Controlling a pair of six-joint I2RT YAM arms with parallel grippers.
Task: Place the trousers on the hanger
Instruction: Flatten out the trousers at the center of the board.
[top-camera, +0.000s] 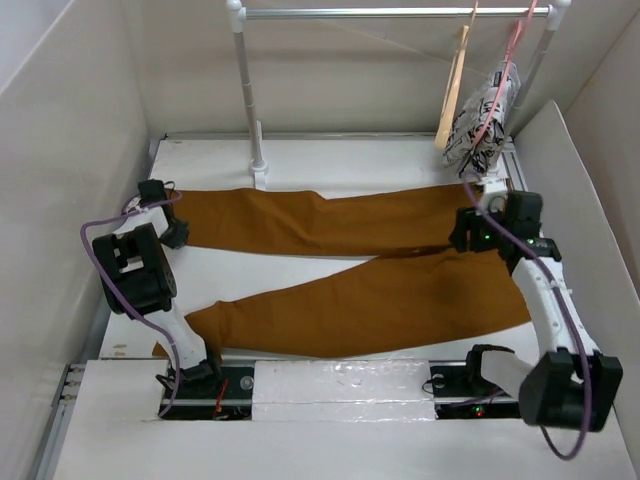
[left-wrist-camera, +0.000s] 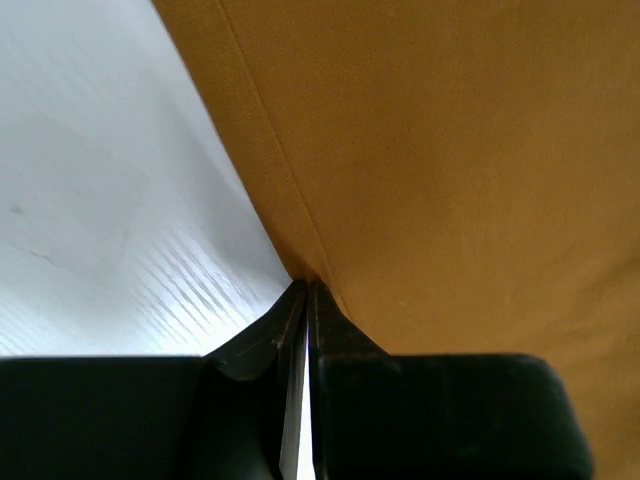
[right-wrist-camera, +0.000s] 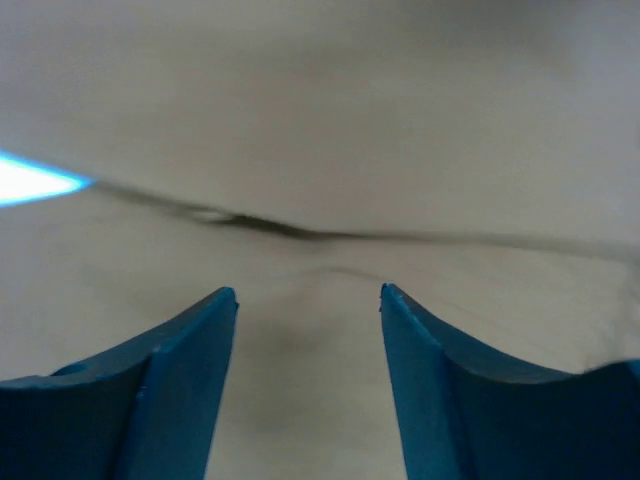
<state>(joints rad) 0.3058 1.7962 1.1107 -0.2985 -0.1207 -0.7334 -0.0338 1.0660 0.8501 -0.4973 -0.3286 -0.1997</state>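
The rust-brown trousers (top-camera: 350, 270) lie flat on the white table, the two legs spread toward the left and the waist at the right. My left gripper (top-camera: 175, 232) is at the cuff end of the far leg. In the left wrist view it (left-wrist-camera: 305, 285) is shut, with the edge of the fabric (left-wrist-camera: 450, 150) pinched at its tips. My right gripper (top-camera: 470, 235) is open high over the crotch area. Its fingers (right-wrist-camera: 308, 292) are above flat cloth (right-wrist-camera: 320, 130) with a fold line ahead. The tan wooden hanger (top-camera: 455, 90) hangs from the rail at the back right.
A white rail (top-camera: 390, 13) on posts (top-camera: 248, 90) stands at the back. A pink hanger with black-and-white patterned cloth (top-camera: 488, 115) hangs right of the wooden one. White walls enclose the table on the left, the back and the right.
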